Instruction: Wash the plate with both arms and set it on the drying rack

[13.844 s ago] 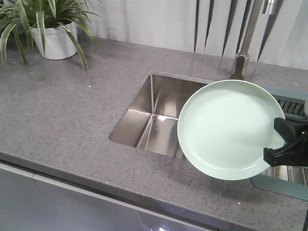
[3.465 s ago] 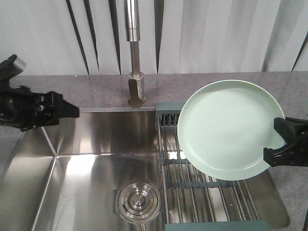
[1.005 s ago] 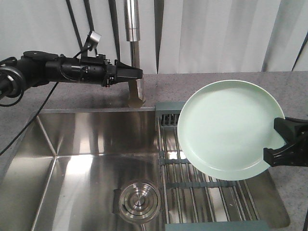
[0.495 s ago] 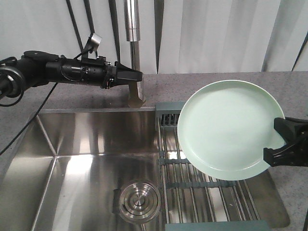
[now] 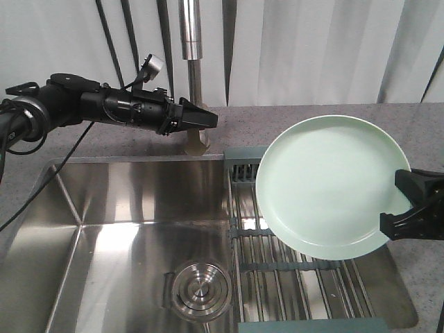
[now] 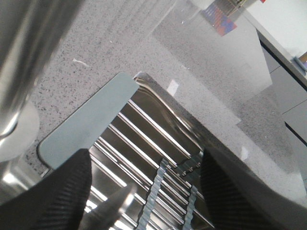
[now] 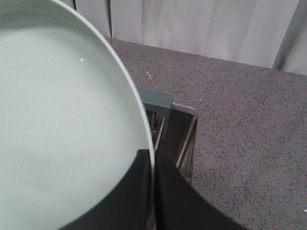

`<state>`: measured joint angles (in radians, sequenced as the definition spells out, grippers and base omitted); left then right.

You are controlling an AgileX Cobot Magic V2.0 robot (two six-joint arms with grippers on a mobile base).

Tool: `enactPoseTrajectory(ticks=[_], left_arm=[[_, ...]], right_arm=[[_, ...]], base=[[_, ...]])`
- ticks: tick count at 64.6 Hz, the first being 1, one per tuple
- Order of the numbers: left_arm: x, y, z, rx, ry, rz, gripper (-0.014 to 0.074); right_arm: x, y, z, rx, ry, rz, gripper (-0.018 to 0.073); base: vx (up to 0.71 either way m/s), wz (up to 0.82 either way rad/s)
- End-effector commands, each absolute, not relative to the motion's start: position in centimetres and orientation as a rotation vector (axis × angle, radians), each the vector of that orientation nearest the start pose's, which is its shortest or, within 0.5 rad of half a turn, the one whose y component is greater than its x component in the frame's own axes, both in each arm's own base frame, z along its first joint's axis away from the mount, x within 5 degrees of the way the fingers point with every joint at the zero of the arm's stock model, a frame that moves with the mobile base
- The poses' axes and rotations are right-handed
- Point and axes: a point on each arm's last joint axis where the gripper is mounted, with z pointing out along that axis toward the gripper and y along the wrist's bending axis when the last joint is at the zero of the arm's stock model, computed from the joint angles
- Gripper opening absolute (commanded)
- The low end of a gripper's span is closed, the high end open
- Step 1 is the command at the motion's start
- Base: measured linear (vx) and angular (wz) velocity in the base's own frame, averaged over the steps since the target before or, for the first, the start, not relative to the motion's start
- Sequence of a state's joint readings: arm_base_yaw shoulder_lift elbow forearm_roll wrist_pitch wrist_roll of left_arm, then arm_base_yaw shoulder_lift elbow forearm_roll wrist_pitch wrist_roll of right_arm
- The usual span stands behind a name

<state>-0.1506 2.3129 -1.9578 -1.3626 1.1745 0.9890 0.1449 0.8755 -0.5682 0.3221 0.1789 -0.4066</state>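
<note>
One arm (image 5: 104,107) outstretched level toward faucet (image 5: 191,41).

front view looks down over the sink (image 5: 139,208); close wrist views both share the drying rack (image 5: 291,284).

The round pale mint-green plate (image 5: 326,184) at right looks smooth, with a soft satin sheen. At lower left, the brushed stainless-steel sink basin (image 5: 104,229) mirrors light. The grey speckled surface (image 5: 312,114) looks matt and stone-like. The drying rack (image 5: 277,267) has shiny steel rods in a dull teal-grey plastic frame.
</note>
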Motion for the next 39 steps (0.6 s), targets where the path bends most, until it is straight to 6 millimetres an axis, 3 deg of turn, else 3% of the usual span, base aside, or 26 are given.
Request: enactPoseTrajectory(ticks=[1, 21, 39], left_arm=[[46.2, -16.2, 27.8, 0.737, 1.969, -1.46, 0.0471], [44.8, -17.4, 29.1, 0.84, 1.998, -1.391, 0.0471], [44.1, -18.9, 28.9, 0.881, 2.025, -1.391, 0.0471]], right_arm=[[18.1, 2.9, 31.4, -0.235, 1.835, 0.071, -0.001], [18.1, 2.9, 31.4, -0.235, 1.835, 0.071, -0.001], [18.1, 2.9, 31.4, -0.235, 1.835, 0.071, -0.001]], base=[[0.0, 0.0], [0.0, 0.0], [0.0, 0.0]])
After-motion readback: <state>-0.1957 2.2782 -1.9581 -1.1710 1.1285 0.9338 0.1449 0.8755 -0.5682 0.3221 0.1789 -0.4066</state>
